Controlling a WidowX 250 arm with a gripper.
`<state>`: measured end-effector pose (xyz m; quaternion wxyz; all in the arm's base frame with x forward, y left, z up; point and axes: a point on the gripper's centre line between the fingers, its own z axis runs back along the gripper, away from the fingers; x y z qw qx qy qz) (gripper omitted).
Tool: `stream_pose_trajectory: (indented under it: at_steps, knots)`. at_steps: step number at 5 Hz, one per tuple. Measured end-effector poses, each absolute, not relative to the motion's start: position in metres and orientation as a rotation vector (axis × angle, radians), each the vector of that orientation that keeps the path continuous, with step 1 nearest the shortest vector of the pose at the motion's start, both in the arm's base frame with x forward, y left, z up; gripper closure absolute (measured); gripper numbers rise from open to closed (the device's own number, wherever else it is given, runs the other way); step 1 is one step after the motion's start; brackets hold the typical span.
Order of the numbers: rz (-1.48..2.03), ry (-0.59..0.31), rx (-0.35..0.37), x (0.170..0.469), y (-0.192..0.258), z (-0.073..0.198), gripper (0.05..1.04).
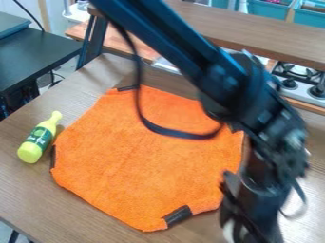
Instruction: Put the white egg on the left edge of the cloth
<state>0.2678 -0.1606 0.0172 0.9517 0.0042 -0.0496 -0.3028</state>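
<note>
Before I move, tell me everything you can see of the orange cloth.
The orange cloth lies spread on the wooden table, roughly eight-sided, its surface plain and fuzzy-looking. Dark patches mark its border at top left, left and bottom. The arm partly hides its right side. A black cable loops over it; contact I cannot tell. The yellow bottle lies just beyond its left side.
</note>
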Motion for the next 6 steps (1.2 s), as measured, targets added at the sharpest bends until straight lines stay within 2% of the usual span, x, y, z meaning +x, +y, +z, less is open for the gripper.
stream_pose_trajectory:
  at_steps: [2, 4, 6]
  knots:
    - [-0.403, -0.133, -0.039, 0.287, -0.091, 0.039, 0.477]
    - [-0.224, -0.115, 0.012, 0.301, -0.030, 0.045, 0.477]
    - [-0.105, -0.062, 0.075, 0.293, 0.015, 0.043, 0.477]
